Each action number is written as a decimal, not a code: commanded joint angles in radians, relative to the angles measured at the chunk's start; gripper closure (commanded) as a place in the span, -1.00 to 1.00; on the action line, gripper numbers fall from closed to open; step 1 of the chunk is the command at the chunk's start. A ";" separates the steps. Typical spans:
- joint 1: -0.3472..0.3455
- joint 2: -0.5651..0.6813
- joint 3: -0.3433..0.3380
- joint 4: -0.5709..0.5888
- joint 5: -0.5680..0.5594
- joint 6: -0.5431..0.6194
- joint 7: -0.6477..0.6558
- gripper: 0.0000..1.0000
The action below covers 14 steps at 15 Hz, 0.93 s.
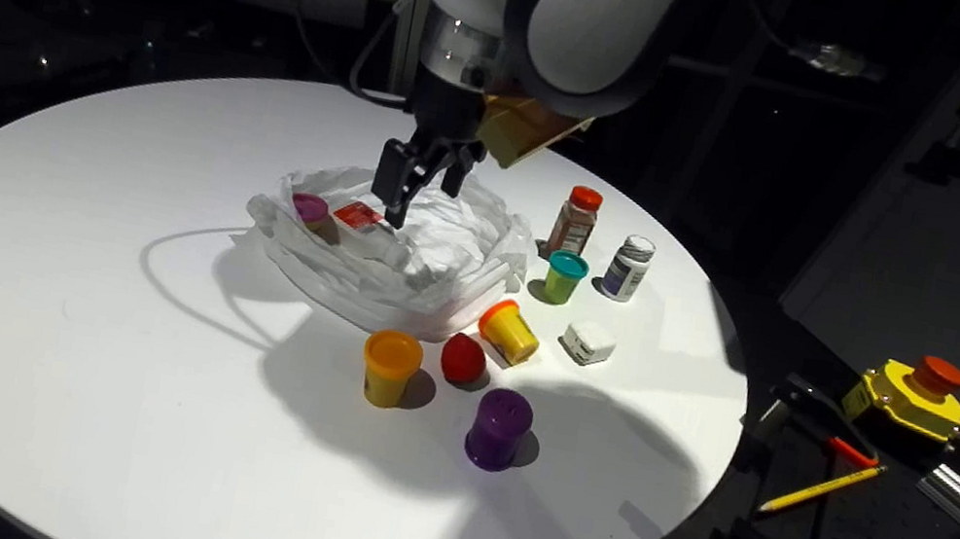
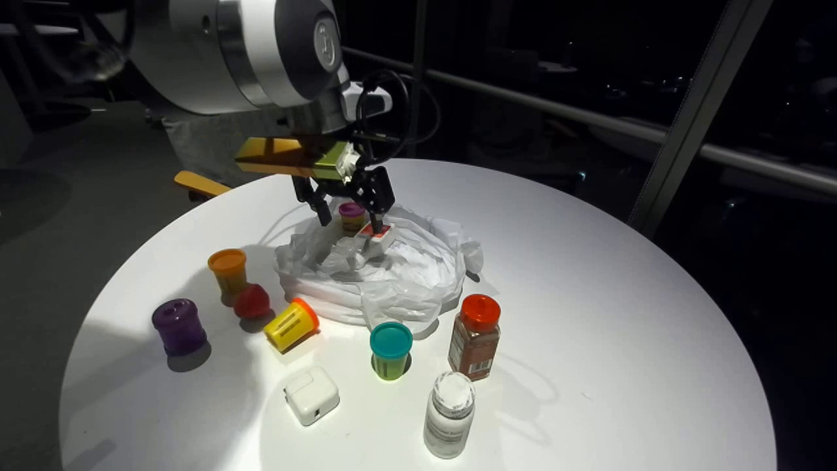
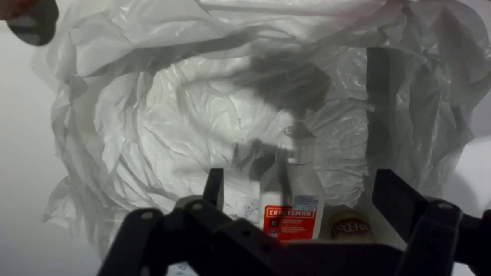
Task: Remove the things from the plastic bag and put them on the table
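Risks, near to far in an exterior view. Near side: the yellow tub (image 1: 510, 332) lies tipped just beside the plastic bag (image 1: 357, 297), with a red ball (image 1: 464, 361) to its left. If the bag gets dragged, the yellow tub may roll into the ball; likely cause, loose plastic nipped by the gripper (image 3: 300, 184). Middle: the bag is crumpled and slack, so a fold could come up with the bottle (image 3: 292, 191). Left and farther in: the purple-lidded tub (image 1: 311, 210) sits just beside the bottle; closing there may catch both, or knock the tub deeper into the folds.

Position: bottle is inside the bag, seemingly on its side, not yet on the table (image 1: 91, 290). Jaws are spread wide above it, holding nothing. In the wrist view the bottle shows between them, roughly central; the purple-lidded tub falls nearer the right one. Gap to the bottle: cannot tell.
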 commanded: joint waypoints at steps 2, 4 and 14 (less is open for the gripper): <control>0.035 0.192 -0.021 0.226 0.020 -0.061 -0.039 -1.00; 0.034 0.231 -0.021 0.280 0.031 -0.078 -0.044 -1.00; -0.009 0.313 -0.015 0.396 0.094 -0.115 -0.068 -1.00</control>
